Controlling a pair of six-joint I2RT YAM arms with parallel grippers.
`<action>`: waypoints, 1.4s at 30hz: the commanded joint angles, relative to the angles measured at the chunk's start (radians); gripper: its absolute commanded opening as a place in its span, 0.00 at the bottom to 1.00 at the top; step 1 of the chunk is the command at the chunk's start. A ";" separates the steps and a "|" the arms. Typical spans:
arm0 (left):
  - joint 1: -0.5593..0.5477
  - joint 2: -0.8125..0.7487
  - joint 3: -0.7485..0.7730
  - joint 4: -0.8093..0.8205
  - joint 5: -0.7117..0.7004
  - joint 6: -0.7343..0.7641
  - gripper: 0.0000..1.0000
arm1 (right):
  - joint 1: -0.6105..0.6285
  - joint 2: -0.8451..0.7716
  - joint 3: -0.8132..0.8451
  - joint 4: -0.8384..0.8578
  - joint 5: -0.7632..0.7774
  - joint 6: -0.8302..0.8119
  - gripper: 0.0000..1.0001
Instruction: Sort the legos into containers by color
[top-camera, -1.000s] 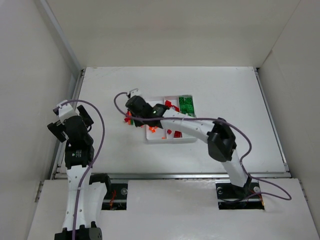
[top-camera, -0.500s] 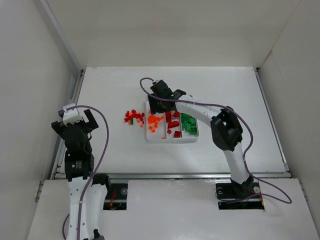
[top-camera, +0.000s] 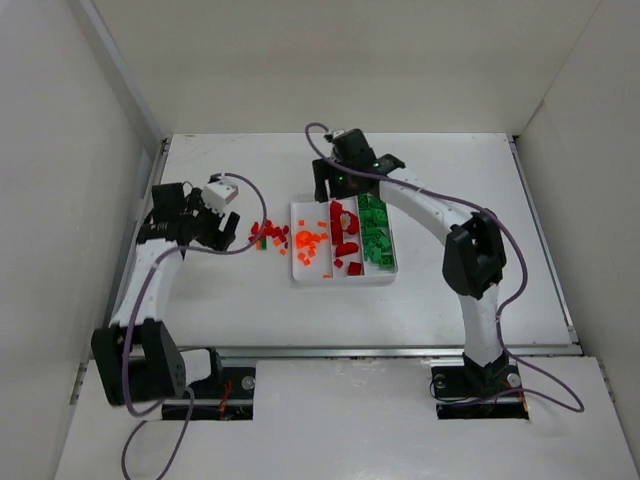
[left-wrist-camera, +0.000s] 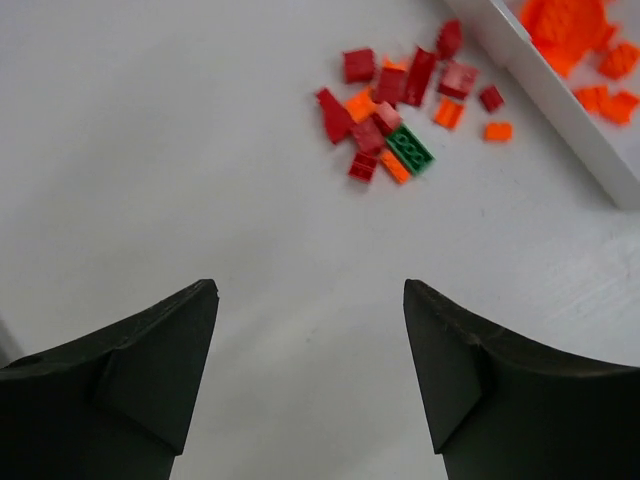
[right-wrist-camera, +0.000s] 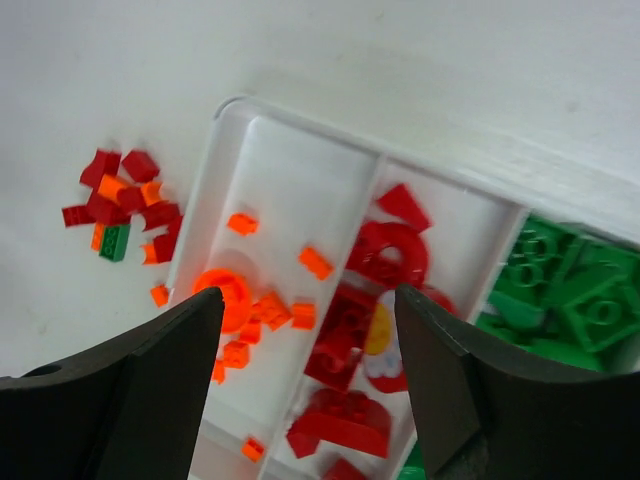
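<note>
Bricks in three colours fill a white tray (right-wrist-camera: 285, 165) at mid-table: orange in its left compartment (top-camera: 308, 244), dark red in the middle compartment (top-camera: 346, 238) and green in the right compartment (top-camera: 377, 240). The job is not done. A small loose pile (left-wrist-camera: 395, 110) of dark red and orange legos, with one green brick (left-wrist-camera: 410, 150) among them, lies on the table (top-camera: 450, 290) just left of the tray, apart from its wall.

The left gripper (left-wrist-camera: 310, 300) hangs to the left of that pile, jaws spread wide with nothing between them. Its camera is angled towards the pieces, apparently lined up for the next pick. The right gripper (right-wrist-camera: 307, 300) hovers above the tray's far end, about over the wall between the orange and red compartments. Its jaws are likewise wide and empty, and its place there seems to leave the pile free for the other arm.

A pale yellow-and-white piece (right-wrist-camera: 378, 335) sits among the reds in the middle compartment; what it is cannot be told. The pile's pieces touch and overlap, so singling one out looks the tricky part.
</note>
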 joint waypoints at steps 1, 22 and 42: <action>-0.020 0.117 0.100 -0.244 0.228 0.368 0.73 | -0.088 -0.091 -0.014 0.071 -0.102 -0.027 0.75; -0.185 0.625 0.297 -0.185 0.035 0.449 0.55 | -0.217 -0.031 0.041 0.100 -0.107 -0.047 0.75; -0.185 0.638 0.280 -0.144 -0.026 0.400 0.00 | -0.247 -0.039 0.038 0.090 -0.137 -0.056 0.75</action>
